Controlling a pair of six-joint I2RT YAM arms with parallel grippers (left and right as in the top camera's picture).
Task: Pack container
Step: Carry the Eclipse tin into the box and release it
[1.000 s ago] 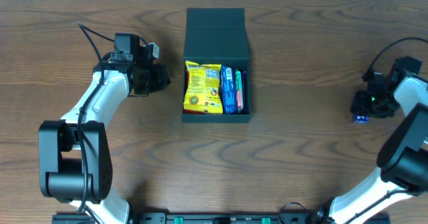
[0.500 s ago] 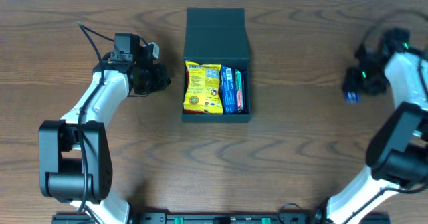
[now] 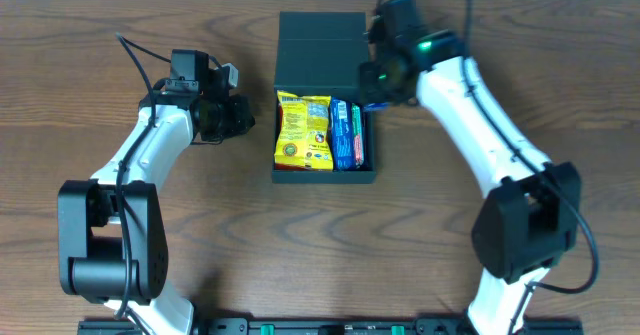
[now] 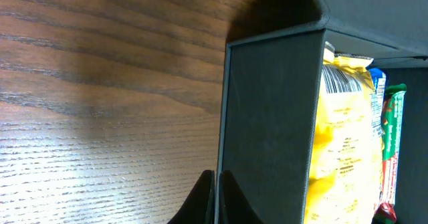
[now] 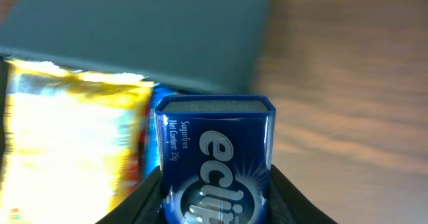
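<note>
blue tin (image 5: pixel 214 160) bottom cropped, yellow packet (image 5: pixel 70 150) blurred

Table (image 3: pixel 120 15): wood-grain top, smooth, low sheen. Container (image 3: pixel 322 45): rigid board look, matt, plain dark teal, no visible texture. Yellow packet (image 3: pixel 302 130): thin plastic film, glossy, crinkled. Blue mint box (image 5: pixel 214 154): hard shell, glossy print; metal or card, can't tell. Left arm (image 3: pixel 150 150): smooth white plastic shells, matt black joints.

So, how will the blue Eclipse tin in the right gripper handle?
The Eclipse tin looks rigid with square edges, so it probably won't crush or roll. Its glossy faces could slip in the right gripper. Landing on the yellow packet, it may tilt.
</note>
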